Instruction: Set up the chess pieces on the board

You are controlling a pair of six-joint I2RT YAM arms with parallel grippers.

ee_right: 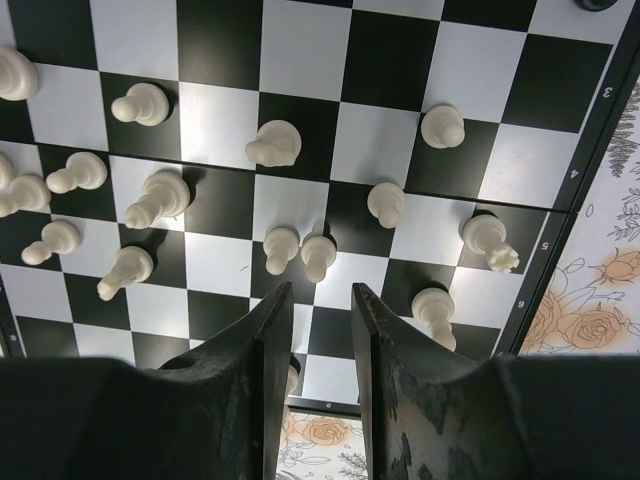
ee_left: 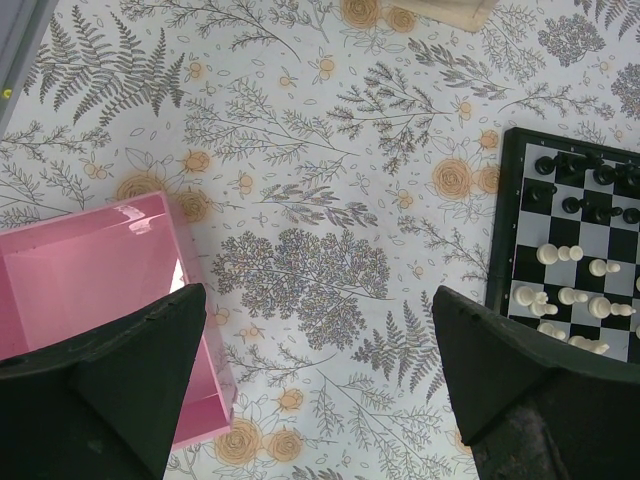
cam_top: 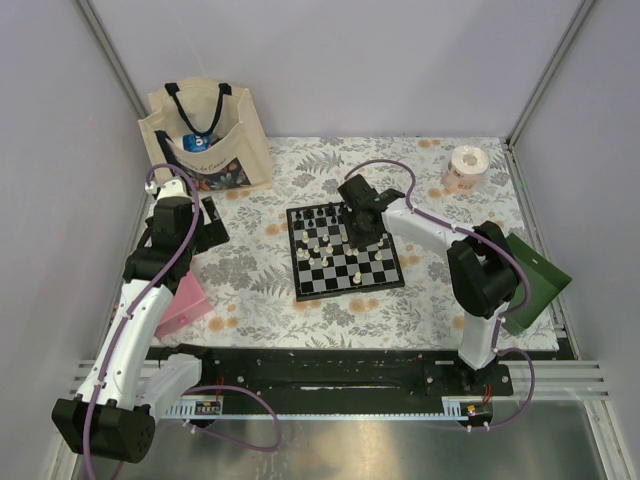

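The board (cam_top: 297, 255) lies mid-table on the flowered cloth. My right gripper (cam_top: 362, 228) hangs over its far right part. In the right wrist view the jaws (ee_right: 322, 292) stand narrowly open over bare squares with nothing between them. Two cream-white chess pieces (ee_right: 318, 255) stand just ahead of the fingertips, and several more are scattered over the board (ee_right: 220, 40), some tilted. One white piece (ee_right: 292, 375) is half hidden behind the left finger. My left gripper (ee_left: 320, 300) is wide open above the cloth, left of the board (ee_left: 502, 220), where black pieces (ee_left: 570, 165) and white ones (ee_left: 560, 254) show.
A pink box (cam_top: 182, 303) lies by the left arm, under the left finger (ee_left: 120, 390) in the wrist view. A cloth tote bag (cam_top: 205, 135) stands at the back left, a paper roll (cam_top: 466, 166) at the back right, a dark green box (cam_top: 535, 278) beside the right arm.
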